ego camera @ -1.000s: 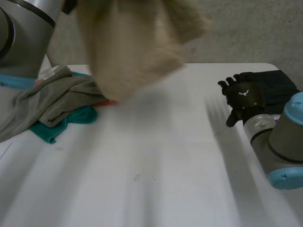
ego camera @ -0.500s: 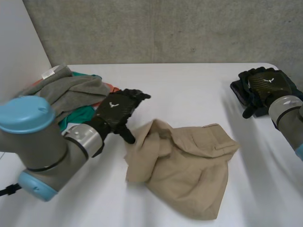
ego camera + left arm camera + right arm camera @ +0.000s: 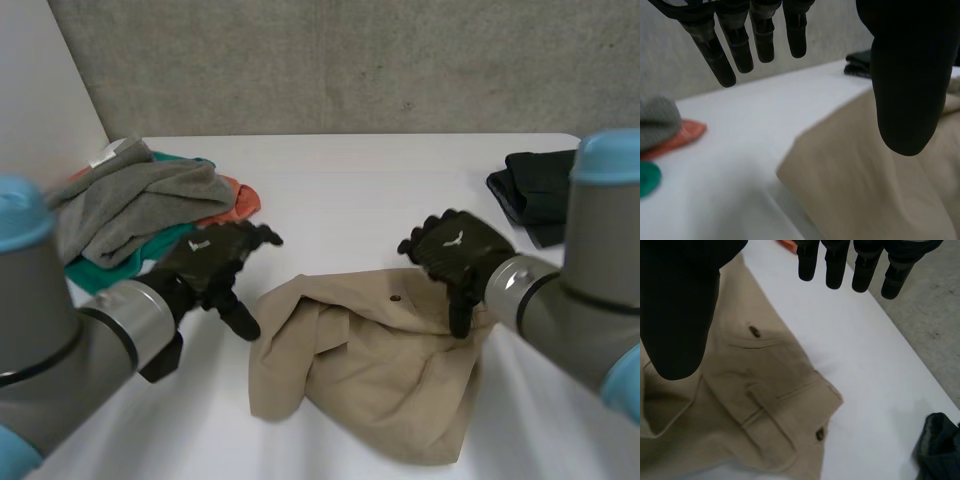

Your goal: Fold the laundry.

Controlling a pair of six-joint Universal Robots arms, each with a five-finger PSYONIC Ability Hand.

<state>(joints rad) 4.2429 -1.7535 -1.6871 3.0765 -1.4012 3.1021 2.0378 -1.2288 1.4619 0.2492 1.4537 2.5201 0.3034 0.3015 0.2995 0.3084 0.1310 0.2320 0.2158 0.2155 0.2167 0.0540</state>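
Dark garment [image 3: 530, 190] partly hidden behind right arm [image 3: 600, 270]; maybe folded.

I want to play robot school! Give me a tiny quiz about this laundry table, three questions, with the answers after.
1. True or false: the left hand is gripping the beige trousers.
2. Pick one: the dark folded garment lies on which part of the table? A) the robot's right side B) the robot's left side C) the middle
3. Fill in: the right hand is over the trousers with its fingers ____ (open or shut).

Key: 1 false, it is open beside them; 2 A; 3 open.
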